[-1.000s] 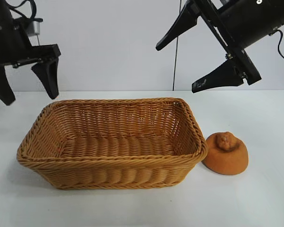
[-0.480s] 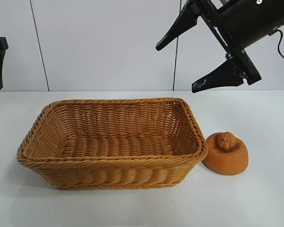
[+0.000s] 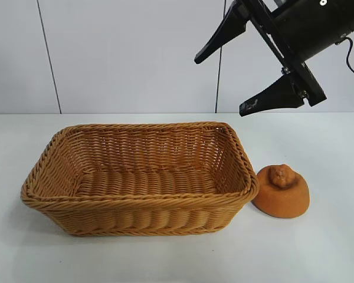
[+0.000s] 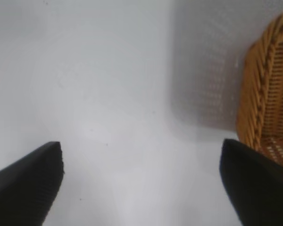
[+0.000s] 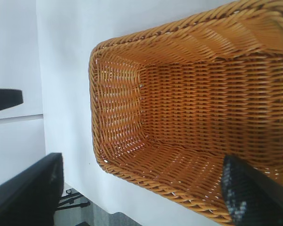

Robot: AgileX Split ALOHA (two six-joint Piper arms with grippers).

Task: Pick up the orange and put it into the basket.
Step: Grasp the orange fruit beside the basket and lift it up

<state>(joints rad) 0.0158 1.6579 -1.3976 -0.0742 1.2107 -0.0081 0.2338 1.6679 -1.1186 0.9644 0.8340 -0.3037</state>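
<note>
The orange (image 3: 281, 193) sits on the white counter (image 3: 318, 247) just beside the basket's (image 3: 135, 177) right end, touching or nearly touching the flared wall, knob up; the basket is empty. The right gripper (image 3: 236, 79) hangs above and behind the orange, tilted down toward the basket, jaws wide apart and holding nothing; its wrist view looks straight into the basket (image 5: 188, 108), with the orange out of sight there. The left gripper (image 4: 141, 183) does not show in the exterior view; its wrist view shows its two fingers spread wide over bare counter (image 4: 108, 94) beside the basket's braided rim (image 4: 259, 94), empty as well. The pick has not begun. The main risk is probably the tight spot: with the orange pressed up to the wicker, a finger coming down on the basket side may land on the rim or wedge against the wall, shoving the basket or tipping it. The orange looks like a soft lump with sloping sides, so a high grasp could slide off the dome or catch only the knob. A gripper aimed at the basket may also come down short of the fruit. No brand, label or writing is readable anywhere
</note>
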